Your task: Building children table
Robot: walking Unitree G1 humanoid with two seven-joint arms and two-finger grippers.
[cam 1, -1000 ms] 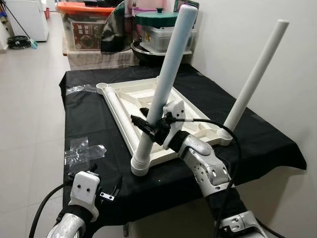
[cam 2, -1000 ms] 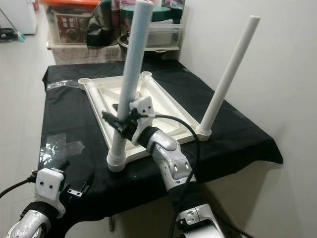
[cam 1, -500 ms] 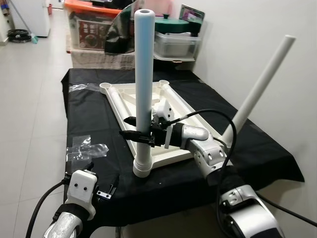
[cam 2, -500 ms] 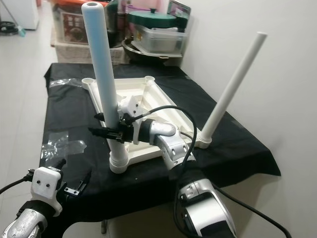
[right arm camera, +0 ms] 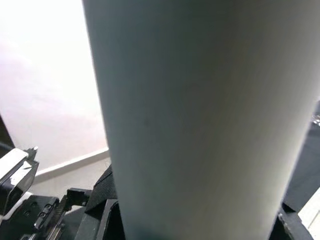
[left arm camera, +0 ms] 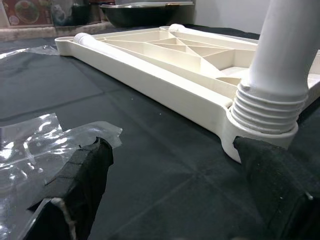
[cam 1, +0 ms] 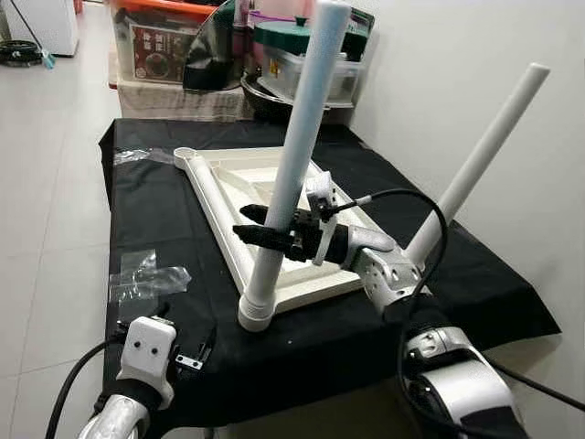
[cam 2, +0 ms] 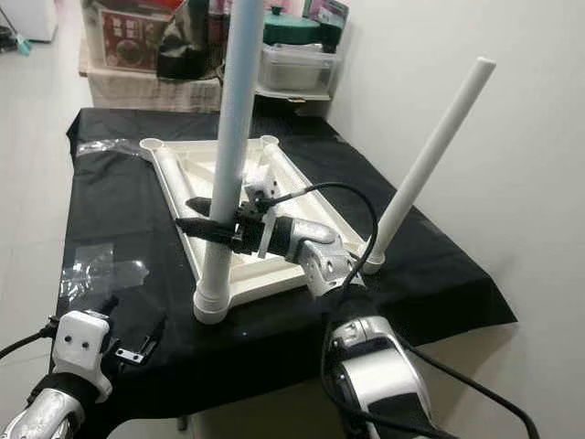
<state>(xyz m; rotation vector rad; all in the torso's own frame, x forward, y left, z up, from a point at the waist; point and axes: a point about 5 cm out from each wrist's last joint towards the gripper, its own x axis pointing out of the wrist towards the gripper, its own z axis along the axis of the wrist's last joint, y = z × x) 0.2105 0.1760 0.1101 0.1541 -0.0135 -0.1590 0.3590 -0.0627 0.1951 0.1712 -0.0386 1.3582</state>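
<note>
a black cloth (cam 1: 164,197) covers a low stand in a tiled room, with storage boxes (cam 1: 160,46) stacked against the far end and a white wall on the right. on the cloth lies the cream tabletop (cam 1: 242,178), upside down with its ribbed underside showing. two white legs are up so far: the far leg (cam 1: 475,169) stands in the right corner socket, leaning outward, and the near leg (cam 1: 297,155) sits in the front corner socket (cam 1: 256,311), tilted rather than plumb. the left wrist view shows its threaded end (left arm camera: 265,107) part exposed above the socket, so it looks not fully screwed home. the right gripper (cam 1: 274,240) has its black fingers closed around the lower part of this near leg. the left gripper (left arm camera: 175,190) hovers low at the table's near edge, fingers spread wide and holding nothing, beside some clear plastic wrap (cam 1: 146,274). the back corner socket (cam 1: 186,155) looks empty, and another leg seems to lie along the tabletop's left rail, so roughly half the legs remain to fit
</note>
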